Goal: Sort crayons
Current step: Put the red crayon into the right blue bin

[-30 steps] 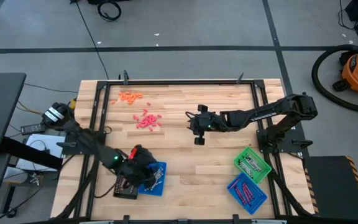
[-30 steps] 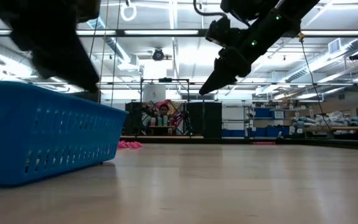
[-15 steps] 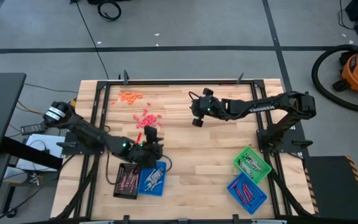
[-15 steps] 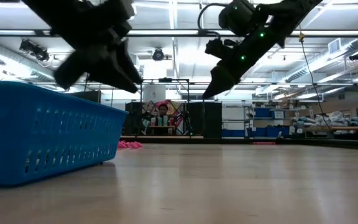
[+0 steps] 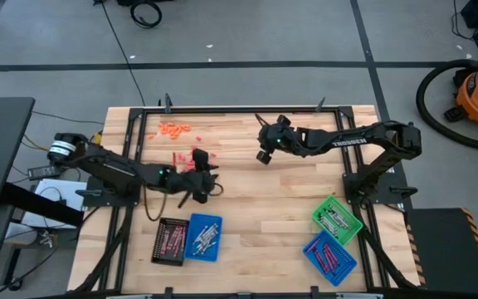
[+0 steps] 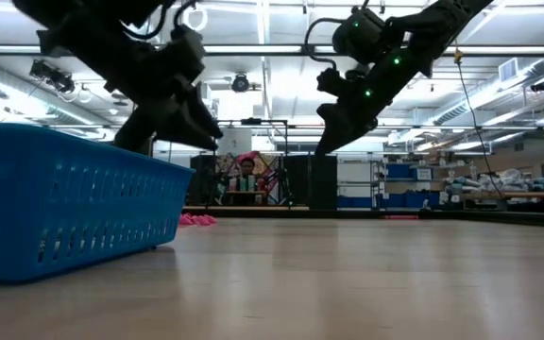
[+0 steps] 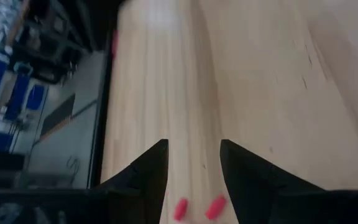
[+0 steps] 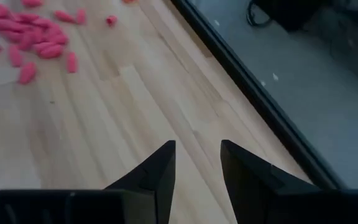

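Your left hand (image 5: 208,173): parted, empty, over the red-pink crayons (image 5: 182,158). Your right hand (image 5: 263,155): parted, empty, above the bare counter (image 5: 289,199). Orange crayons (image 5: 173,129): far corner. Trays: black tray (image 5: 169,241), blue tray (image 5: 203,237), green tray (image 5: 337,220).

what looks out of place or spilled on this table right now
Loose crayons lie on the bare wood at the table's far left: an orange scatter near the far edge and red-pink ones just nearer, beside the left tool. All four trays sit along the near edge, so these remain unsorted. Nothing looks damaged or tipped.
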